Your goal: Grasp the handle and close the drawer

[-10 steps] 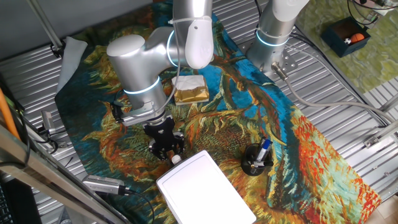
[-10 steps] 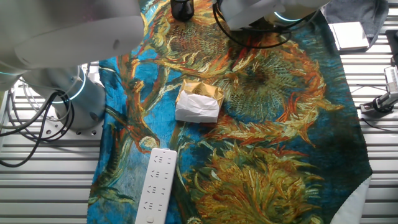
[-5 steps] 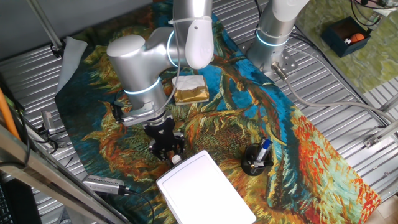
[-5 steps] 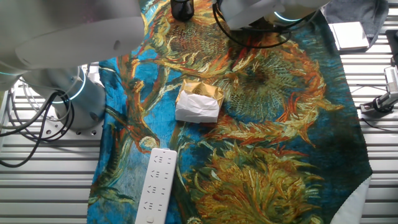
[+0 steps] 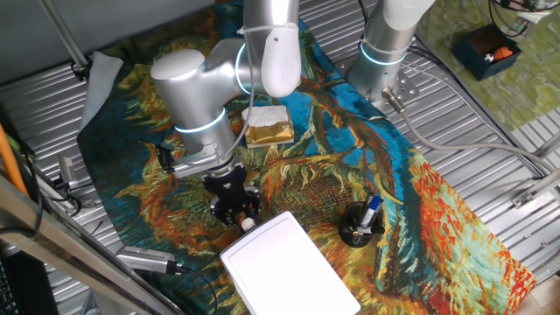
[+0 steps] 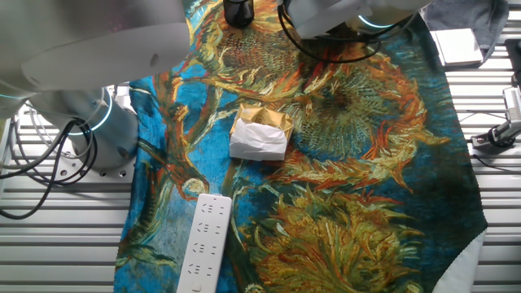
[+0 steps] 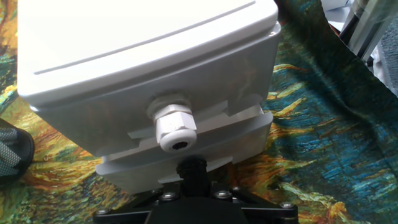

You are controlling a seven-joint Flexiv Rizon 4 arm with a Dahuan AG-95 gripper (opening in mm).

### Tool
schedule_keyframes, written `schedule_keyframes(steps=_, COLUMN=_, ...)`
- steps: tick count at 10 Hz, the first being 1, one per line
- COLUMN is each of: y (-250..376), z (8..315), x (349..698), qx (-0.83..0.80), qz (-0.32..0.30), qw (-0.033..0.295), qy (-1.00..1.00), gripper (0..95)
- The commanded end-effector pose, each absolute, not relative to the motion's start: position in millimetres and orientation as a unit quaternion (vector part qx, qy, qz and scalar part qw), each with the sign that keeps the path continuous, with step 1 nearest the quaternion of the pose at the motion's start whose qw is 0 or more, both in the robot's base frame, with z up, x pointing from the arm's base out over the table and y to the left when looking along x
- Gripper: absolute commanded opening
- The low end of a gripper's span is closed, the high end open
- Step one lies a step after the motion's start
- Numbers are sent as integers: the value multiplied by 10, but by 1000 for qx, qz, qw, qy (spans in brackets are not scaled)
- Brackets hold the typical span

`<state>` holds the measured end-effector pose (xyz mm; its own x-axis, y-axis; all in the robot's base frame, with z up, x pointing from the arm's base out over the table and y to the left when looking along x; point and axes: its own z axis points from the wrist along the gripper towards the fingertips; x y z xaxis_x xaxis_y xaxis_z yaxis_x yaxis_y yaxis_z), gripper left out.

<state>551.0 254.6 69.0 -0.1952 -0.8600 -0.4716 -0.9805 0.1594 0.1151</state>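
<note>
sunflower-print cloth is covering the table. white flat-topped box is sitting at its near edge, the drawer sticking out slightly below the lid, white plastic, with a round knob handle on its front. black gripper is pressing right up against the handle; can't tell if the jaws are clamping it.

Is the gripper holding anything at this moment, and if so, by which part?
It cannot be told. The gripper sits right at the front of the white drawer box, by its round knob, but the fingers are hidden in every view, so no grip is confirmed.
</note>
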Motion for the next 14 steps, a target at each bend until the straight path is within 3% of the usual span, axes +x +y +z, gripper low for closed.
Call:
schedule_keyframes(steps=1, y=2550, z=691, x=5507, qx=-617, qz=201, qw=149, qy=746, gripper=0)
schedule_keyframes(steps=14, y=2597, z=690, x=5496, qx=-619, qz=202, qw=152, qy=744, gripper=0)
